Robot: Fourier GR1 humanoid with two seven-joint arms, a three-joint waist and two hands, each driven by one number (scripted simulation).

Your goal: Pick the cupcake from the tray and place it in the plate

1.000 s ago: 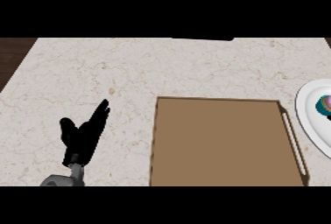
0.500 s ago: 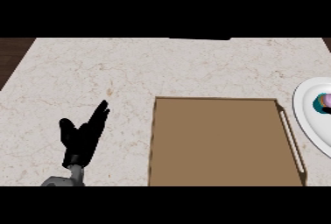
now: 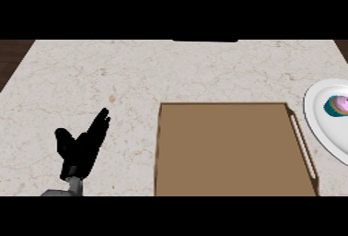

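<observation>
A brown tray (image 3: 228, 147) lies flat in the lower middle of the counter, its surface bare. At the right edge a white plate (image 3: 319, 122) is partly cut off by the picture's border. The cupcake (image 3: 337, 105), with pink top and teal and orange bands, sits on that plate near the right border. My left hand (image 3: 80, 147) rests open at the lower left, fingers straight and pointing up to the right, well apart from the tray. My right hand does not show.
The pale marble counter (image 3: 170, 69) stretches across the view. Dark floor shows past its left edge (image 3: 10, 55) and at the top right corner.
The plate and cupcake sit slightly further left in the picture than one second ago, as the view has shifted a little. The left hand has shifted slightly left and down in the picture.
</observation>
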